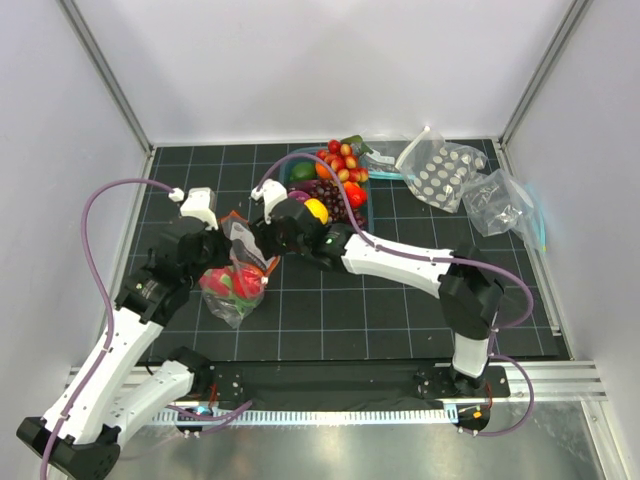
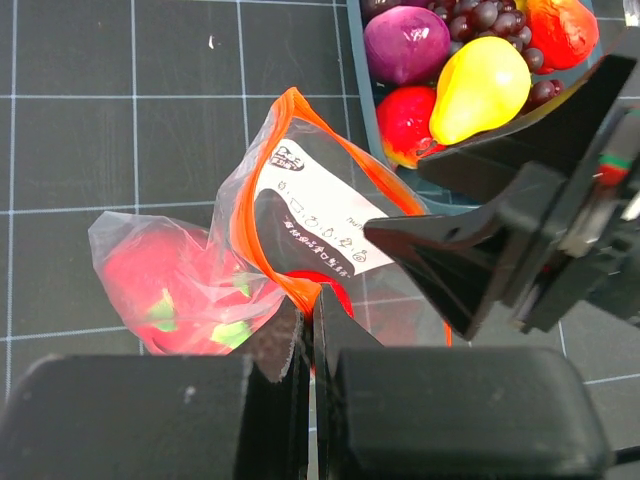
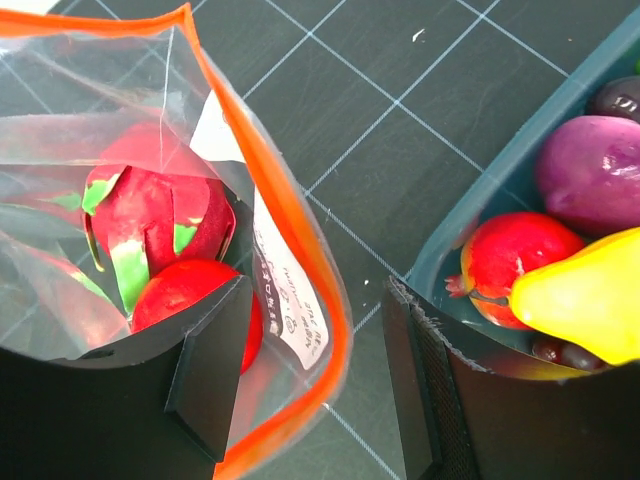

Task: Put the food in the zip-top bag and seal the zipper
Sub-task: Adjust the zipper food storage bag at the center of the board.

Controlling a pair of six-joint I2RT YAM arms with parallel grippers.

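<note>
My left jaws are pinched on the zip-top bag [image 2: 310, 215] at its orange zipper [image 2: 238, 215]. My right jaws stand wide, straddling the rim. The bag rests on the bench [image 1: 400, 320] with red food [image 3: 150, 220] inside. If my pinch slips, the mouth may collapse and spill fruit.

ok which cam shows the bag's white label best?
Left wrist: the label faces the camera, print visible. Right wrist shows only a skewed strip of it inside the zipper. Top external: too small to make out.
</note>
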